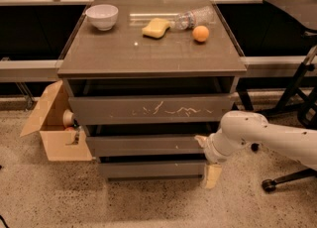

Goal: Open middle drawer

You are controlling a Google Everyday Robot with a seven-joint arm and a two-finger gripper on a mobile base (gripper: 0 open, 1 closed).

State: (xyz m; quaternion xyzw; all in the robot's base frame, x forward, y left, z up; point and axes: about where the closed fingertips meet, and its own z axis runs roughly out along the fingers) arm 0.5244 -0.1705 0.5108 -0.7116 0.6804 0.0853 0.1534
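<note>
Approach seems the step in hand: the gripper [207, 157], fingers spread and holding nothing, sits at the right end of the middle drawer [143, 145], centre frame, not yet pulled out, and next needs a hold on its edge.

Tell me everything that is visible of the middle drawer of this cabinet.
The middle drawer has a wide, flat, dark grey-brown front without a handle, plain but for a tiny white chip right of centre. It sits level between the scratched top drawer and the bottom drawer, with dark gaps above and below; its inside is hidden. The gripper is at its right end; contact cannot be confirmed.
</note>
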